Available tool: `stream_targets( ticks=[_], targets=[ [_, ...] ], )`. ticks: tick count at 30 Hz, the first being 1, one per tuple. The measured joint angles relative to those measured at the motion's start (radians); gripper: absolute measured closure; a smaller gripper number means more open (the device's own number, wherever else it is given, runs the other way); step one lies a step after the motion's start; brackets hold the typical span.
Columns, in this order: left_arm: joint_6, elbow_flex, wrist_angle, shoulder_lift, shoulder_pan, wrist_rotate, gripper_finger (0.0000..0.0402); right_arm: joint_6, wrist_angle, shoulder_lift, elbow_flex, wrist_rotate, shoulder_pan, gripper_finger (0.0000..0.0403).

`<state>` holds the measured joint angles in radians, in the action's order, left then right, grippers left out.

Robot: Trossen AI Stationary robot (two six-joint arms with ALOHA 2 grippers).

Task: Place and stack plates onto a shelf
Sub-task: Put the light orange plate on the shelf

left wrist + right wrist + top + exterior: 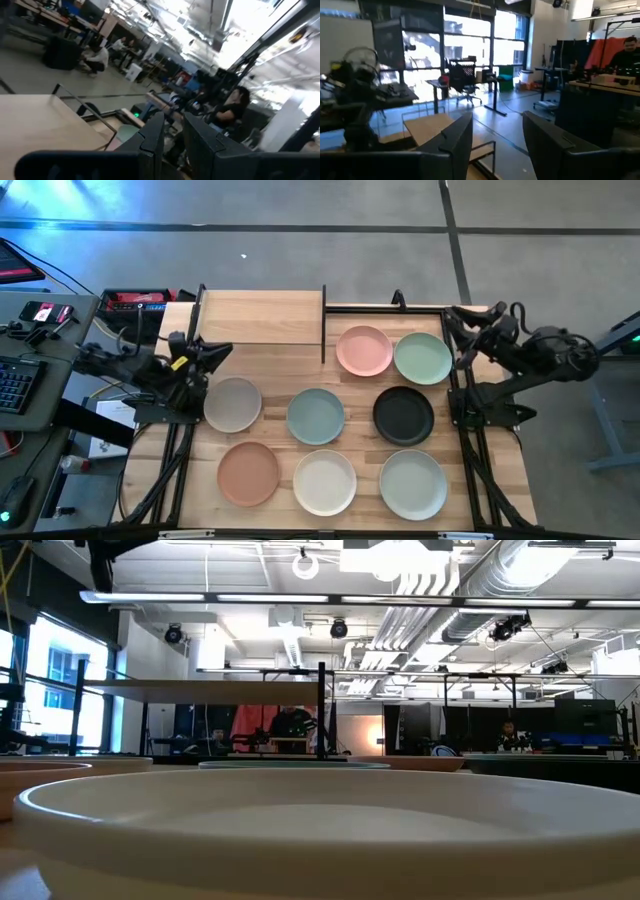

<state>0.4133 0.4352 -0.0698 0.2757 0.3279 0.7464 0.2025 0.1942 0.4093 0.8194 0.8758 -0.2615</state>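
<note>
Eight plates lie flat on the butcher-block table, in three rows. Pink (364,350) and green (422,358) are at the far right. Grey-beige (233,404), pale blue-green (316,416) and black (404,416) are in the middle. Terracotta (249,473), cream (325,482) and pale grey-green (413,484) are near. The shelf (262,318) stands bare at the far left on black legs. My left gripper (216,352) is open and empty by the shelf's near left corner. My right gripper (457,322) is open and empty at the far right, beyond the green plate.
A desk with a keyboard and cables (30,350) stands left of the table. The arm bases and black frame rails (462,430) run along both table sides. In the low view the cream plate (300,830) fills the foreground, with the shelf board (220,690) behind it. People sit in the room beyond.
</note>
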Motion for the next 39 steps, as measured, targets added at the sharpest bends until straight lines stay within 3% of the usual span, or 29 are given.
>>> stream_targets(
  ticks=[8, 18, 22, 29, 35, 39],
  targets=[
    [-0.12, 0.138, 0.052, 0.152, -0.053, 0.046, 0.0342, -0.002, 0.198, 0.186, 0.22, 0.101, 0.0, 0.0247],
    [-0.172, 0.191, 0.065, 0.286, -0.175, 0.022, 0.0342, -0.013, 0.331, 0.371, 0.399, 0.08, 0.048, 0.0247],
    [-0.172, 0.191, 0.067, 0.315, -0.219, -0.07, 0.0342, -0.077, 0.406, 0.434, 0.433, -0.032, 0.13, 0.0247],
    [-0.172, 0.191, 0.096, 0.359, -0.265, -0.174, 0.0342, -0.198, 0.543, 0.544, 0.439, -0.317, 0.289, 0.0247],
    [-0.171, 0.191, 0.127, 0.388, -0.275, -0.246, 0.0342, -0.206, 0.613, 0.678, 0.439, -0.56, 0.383, 0.0247],
    [-0.15, 0.191, 0.149, 0.406, -0.275, -0.27, 0.0342, -0.2, 0.641, 0.781, 0.439, -0.664, 0.414, 0.0247]
  ],
)
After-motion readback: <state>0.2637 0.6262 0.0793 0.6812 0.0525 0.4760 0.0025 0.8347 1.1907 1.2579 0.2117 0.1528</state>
